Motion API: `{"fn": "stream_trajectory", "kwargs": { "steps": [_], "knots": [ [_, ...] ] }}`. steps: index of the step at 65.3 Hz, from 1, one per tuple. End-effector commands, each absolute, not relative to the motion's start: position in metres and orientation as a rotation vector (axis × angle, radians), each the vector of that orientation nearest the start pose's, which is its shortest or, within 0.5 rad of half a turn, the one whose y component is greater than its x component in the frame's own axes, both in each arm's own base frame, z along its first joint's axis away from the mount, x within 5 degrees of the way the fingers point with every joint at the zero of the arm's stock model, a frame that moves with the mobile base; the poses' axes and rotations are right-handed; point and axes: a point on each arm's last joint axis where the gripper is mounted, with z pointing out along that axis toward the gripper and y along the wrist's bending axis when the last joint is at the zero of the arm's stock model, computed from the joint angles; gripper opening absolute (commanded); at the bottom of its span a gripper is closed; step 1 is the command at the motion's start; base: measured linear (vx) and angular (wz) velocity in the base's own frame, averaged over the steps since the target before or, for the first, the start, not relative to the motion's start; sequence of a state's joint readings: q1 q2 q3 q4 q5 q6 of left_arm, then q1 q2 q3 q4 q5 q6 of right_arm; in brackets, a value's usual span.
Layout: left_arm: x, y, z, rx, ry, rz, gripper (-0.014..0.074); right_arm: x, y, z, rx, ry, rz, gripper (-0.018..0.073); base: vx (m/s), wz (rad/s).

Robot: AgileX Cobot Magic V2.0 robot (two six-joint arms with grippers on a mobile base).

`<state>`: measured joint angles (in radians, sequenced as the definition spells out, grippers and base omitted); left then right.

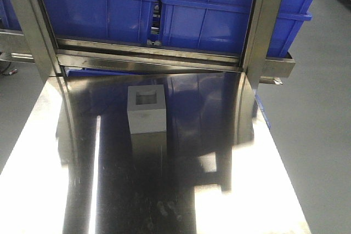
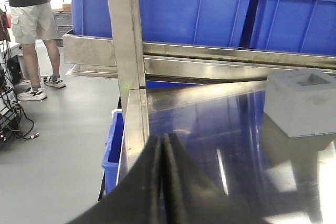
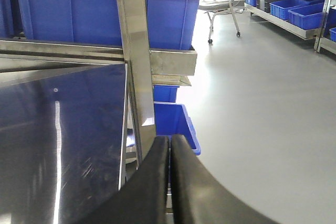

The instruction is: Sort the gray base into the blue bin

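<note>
One gray base [image 1: 146,109], a matte light-gray block with a shallow square recess in its top face, stands on the shiny surface [image 1: 219,135], ahead and to the right of the left gripper [image 2: 164,182], well apart. Its jaws and those of the right gripper [image 3: 169,182] are clenched, holding nothing. A blue bin [image 1: 211,23] sits farther ahead.

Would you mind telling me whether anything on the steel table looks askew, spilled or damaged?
Nothing stands out. The gray base sits flat on the steel table, recess up, with no visible damage or spill. The blue bins behind sit level.
</note>
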<state>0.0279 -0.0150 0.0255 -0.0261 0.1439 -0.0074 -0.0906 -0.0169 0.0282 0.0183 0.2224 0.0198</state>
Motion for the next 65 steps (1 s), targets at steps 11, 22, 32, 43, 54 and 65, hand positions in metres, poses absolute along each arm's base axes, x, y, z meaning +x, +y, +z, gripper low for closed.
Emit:
{"fn": "stream_trajectory", "kwargs": {
  "steps": [11, 22, 32, 43, 54, 65],
  "knots": [
    [0.0545, 0.0015, 0.2074, -0.053, 1.522, -0.01, -0.0007, 0.0558, -0.0049, 0.1907, 0.092, 1.64, -0.05, -0.0005, 0.0, 0.0],
    [0.0545, 0.0015, 0.2074, -0.053, 1.522, -0.01, -0.0007, 0.0558, -0.0049, 0.1907, 0.092, 1.64, -0.05, -0.0005, 0.0, 0.0],
    [0.0545, 0.0015, 0.2074, -0.053, 1.522, -0.01, -0.0007, 0.0558, -0.0049, 0.1907, 0.092, 1.64, -0.05, -0.0005, 0.0, 0.0],
    [0.0545, 0.0015, 0.2074, -0.053, 1.522, -0.01, -0.0007, 0.0558, -0.0049, 0.1907, 0.092, 1.64, -0.05, -0.0005, 0.0, 0.0],
    [0.0545, 0.0015, 0.2074, -0.053, 1.522, -0.01, -0.0007, 0.0558, -0.0049, 0.1907, 0.092, 1.64, -0.05, -0.0005, 0.0, 0.0],
    [0.0545, 0.0015, 0.2074, -0.053, 1.522, -0.01, -0.0007, 0.0558, -0.0049, 0.1907, 0.092, 1.64, -0.05, -0.0005, 0.0, 0.0]
  ]
}}
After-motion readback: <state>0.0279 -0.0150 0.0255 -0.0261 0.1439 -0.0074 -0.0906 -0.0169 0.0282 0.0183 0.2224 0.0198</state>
